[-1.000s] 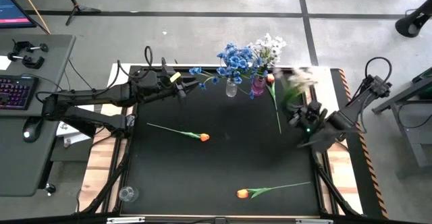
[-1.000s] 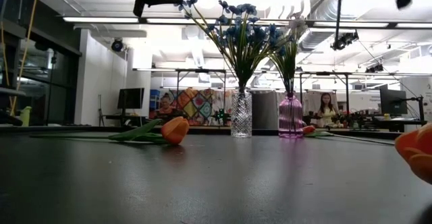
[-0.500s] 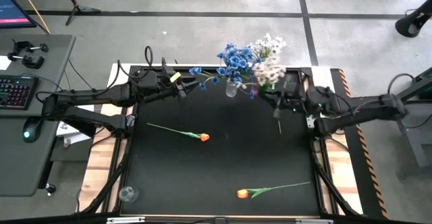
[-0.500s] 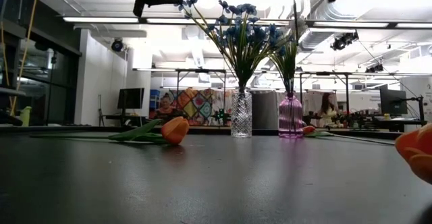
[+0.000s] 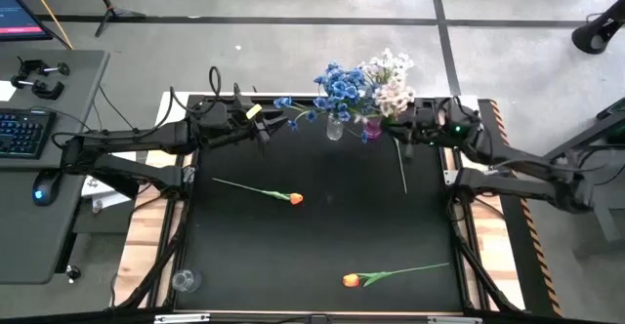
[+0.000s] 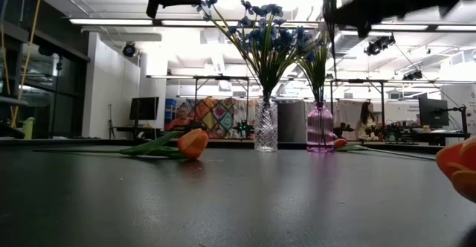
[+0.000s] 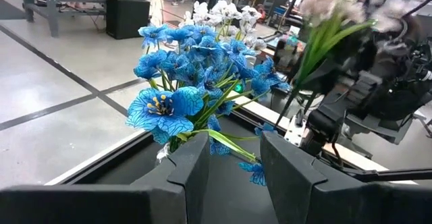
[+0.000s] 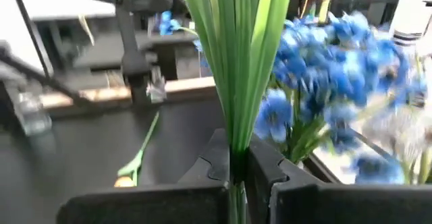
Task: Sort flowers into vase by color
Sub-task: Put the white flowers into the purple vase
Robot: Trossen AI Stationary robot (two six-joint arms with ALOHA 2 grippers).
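The right hand (image 5: 408, 132) has swung in from the desk's (image 5: 322, 246) right edge in the last second and now hangs just beside the purple vase (image 5: 372, 126), fingers pressed together on the green stems of a pale spray (image 5: 395, 100) whose blossoms sit above the vase mouth. That puts the white flowers close to insertion. The left hand (image 5: 266, 127), open and empty short of the blue spray (image 5: 293, 109) in the clear vase (image 5: 335, 129), has not moved.

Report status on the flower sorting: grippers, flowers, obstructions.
Left gripper open and empty near blue spray in clear vase. Right gripper shut on white spray above purple vase. Three orange tulips still lying on table.
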